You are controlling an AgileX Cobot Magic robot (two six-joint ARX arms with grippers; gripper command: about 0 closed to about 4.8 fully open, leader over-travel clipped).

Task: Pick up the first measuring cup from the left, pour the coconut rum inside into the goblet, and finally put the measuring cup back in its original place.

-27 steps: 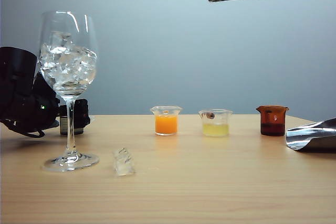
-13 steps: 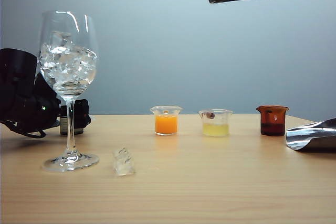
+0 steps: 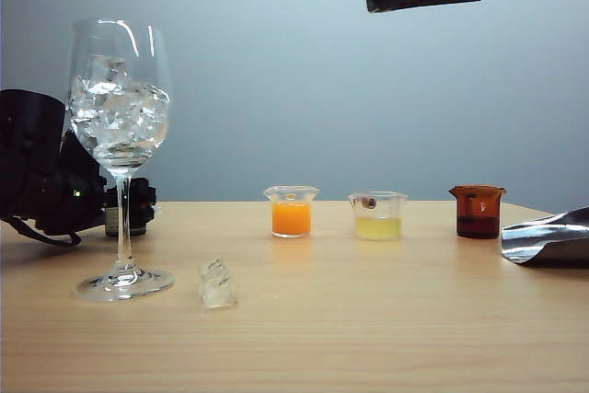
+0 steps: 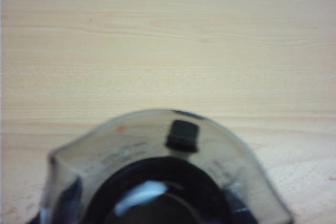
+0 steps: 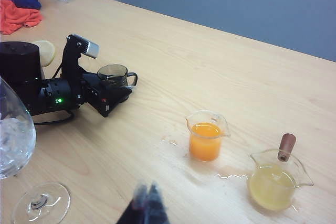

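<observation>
The goblet point(image 3: 120, 126), tall, clear and full of ice, stands at the left of the table. Behind its stem sits the smoky grey measuring cup point(image 3: 118, 219), also seen as the measuring cup point(image 5: 112, 75) and from above as the measuring cup point(image 4: 168, 177) with its dark handle point(image 4: 182, 135). My left gripper point(image 5: 104, 72) lies low on the table, open, one finger on each side of the cup; in its own view the left gripper point(image 4: 157, 205) shows dark fingers point(image 4: 68, 203) flanking the cup wall. I cannot make out the coconut rum inside. My right gripper point(image 5: 147, 195) hangs high over the table, shut and empty.
An orange-filled cup point(image 3: 292, 212), a pale yellow cup point(image 3: 377, 215) and an amber-brown cup point(image 3: 478, 212) stand in a row to the right. A loose ice cube point(image 3: 216, 283) lies beside the goblet's foot point(image 3: 124, 283). A shiny metal scoop sits at the right edge. Small spills wet the wood near the orange cup.
My left gripper has begun to close around the measuring cup. The right arm at the top has dipped a touch. The cups and goblet have not moved.
</observation>
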